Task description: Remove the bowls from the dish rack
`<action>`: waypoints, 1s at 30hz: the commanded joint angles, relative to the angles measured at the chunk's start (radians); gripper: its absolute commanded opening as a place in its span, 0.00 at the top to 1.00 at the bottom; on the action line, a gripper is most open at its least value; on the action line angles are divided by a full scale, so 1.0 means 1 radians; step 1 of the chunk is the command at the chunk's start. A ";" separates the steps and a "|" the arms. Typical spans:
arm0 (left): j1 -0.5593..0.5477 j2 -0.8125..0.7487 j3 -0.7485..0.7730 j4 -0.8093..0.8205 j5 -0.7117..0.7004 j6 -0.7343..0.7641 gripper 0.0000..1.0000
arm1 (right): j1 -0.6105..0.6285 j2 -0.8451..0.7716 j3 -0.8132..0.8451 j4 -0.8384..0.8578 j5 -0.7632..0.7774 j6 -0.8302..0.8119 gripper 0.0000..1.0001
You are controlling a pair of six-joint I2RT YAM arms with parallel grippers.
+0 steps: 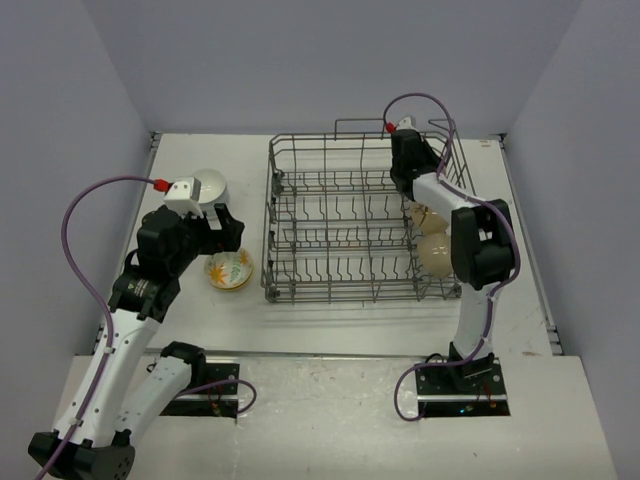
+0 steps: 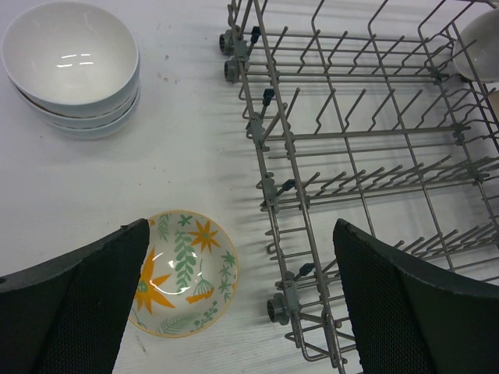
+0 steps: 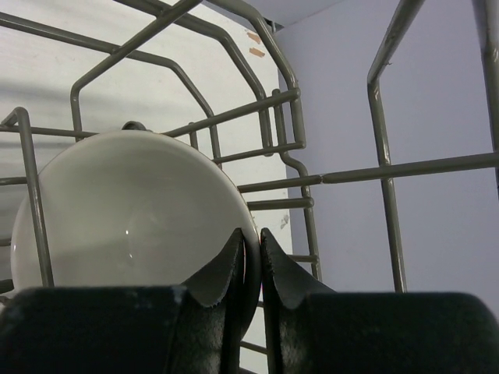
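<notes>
The right gripper (image 3: 259,261) was pinched narrow on the rim of a pale bowl (image 3: 132,218) standing on edge at the right end of the dish rack (image 1: 340,215), with wire bars crowding both sides. The left gripper (image 2: 242,265) hung wide open and empty over the counter (image 2: 187,125), just beside the rack's left edge and a floral bowl (image 2: 191,265); the stacked white bowls (image 2: 74,62) sat well apart

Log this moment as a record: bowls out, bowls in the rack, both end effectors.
bowls out: white bowl stack and floral bowl, on the table left of the dish rack
in rack: tan bowl plus at least one more, right end
left end effector: open, empty
right end effector: shut on rim of pale bowl
</notes>
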 commanded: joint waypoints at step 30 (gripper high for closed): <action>-0.008 -0.014 -0.003 0.038 -0.018 0.021 0.00 | -0.001 -0.049 -0.078 0.518 0.160 -0.483 1.00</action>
